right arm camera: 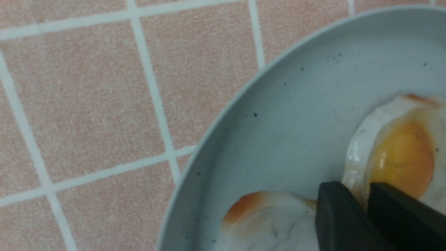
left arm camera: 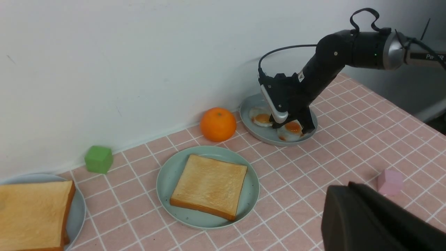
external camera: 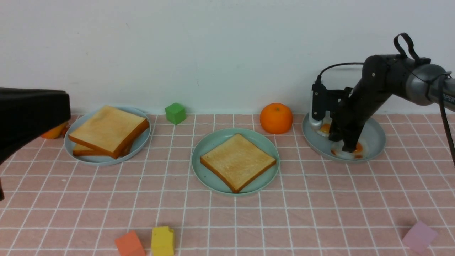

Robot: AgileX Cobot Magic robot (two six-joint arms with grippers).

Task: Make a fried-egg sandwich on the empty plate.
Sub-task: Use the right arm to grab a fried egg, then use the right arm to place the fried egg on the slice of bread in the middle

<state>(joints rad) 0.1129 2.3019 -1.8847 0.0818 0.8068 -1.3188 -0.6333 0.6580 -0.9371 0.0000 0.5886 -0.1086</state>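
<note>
White lettering on the right arm [left arm camera: 352, 48] is only partly readable, starting "PI". The arm bends steeply down over the grey-blue plate [external camera: 375, 137] by the tabletop's [external camera: 320, 213] far right edge. The right gripper [right arm camera: 365, 198] pinches a fried egg's [right arm camera: 400, 157] white rim. The left gripper [left arm camera: 366, 216] hangs raised, fingers pressed together. The mint-green plate [external camera: 208, 149], mid-tabletop, holds one toast slice [external camera: 237, 160].

White lettering on the silver link [left arm camera: 427, 56] of the right arm [left arm camera: 348, 45] reads "PIP", the rest lost at the picture's edge. In the front view the same link shows only the tail of a word, about "PER", also cut off. A small white sticker [left arm camera: 300, 76] on the arm's black part is too small to read
</note>
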